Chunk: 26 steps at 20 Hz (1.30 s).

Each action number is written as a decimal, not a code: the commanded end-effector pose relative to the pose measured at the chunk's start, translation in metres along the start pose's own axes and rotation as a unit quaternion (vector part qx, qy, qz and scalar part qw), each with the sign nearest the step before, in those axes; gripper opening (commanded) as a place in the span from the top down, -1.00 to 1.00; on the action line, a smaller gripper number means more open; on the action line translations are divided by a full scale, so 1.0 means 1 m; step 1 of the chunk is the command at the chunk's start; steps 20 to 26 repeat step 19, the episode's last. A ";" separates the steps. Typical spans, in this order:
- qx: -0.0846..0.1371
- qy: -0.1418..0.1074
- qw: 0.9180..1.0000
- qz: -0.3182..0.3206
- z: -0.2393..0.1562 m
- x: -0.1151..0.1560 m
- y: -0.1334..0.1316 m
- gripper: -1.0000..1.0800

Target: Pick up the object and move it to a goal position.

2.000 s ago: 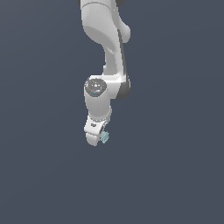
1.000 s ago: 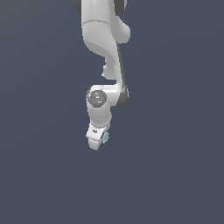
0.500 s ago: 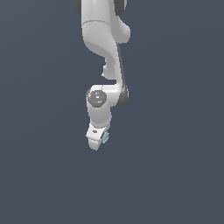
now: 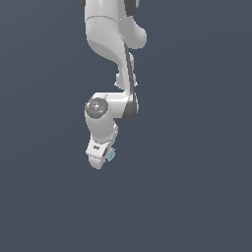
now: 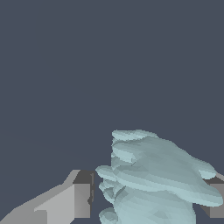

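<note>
While the tool (image 4: 102, 158) hangs from the arm, its fingers (image 5: 70, 199) are closed around the pale teal object (image 5: 153, 179) lodged between them.

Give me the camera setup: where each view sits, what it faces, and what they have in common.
Exterior view: off the arm, exact position unknown; faces the white arm, which comes down from the top edge to the gripper against a plain dark background, with the object a pale teal speck at its tip.
Wrist view: on the wrist, looking out past the fingers; the lumpy object fills the space between them.
Shared: the gripper and the teal object; the dark background.
</note>
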State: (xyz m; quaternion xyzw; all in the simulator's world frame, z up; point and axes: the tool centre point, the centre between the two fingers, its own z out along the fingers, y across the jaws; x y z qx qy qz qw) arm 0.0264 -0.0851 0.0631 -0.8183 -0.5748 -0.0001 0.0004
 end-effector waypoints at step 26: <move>0.000 0.000 1.000 0.001 -0.064 -0.083 0.064 1.00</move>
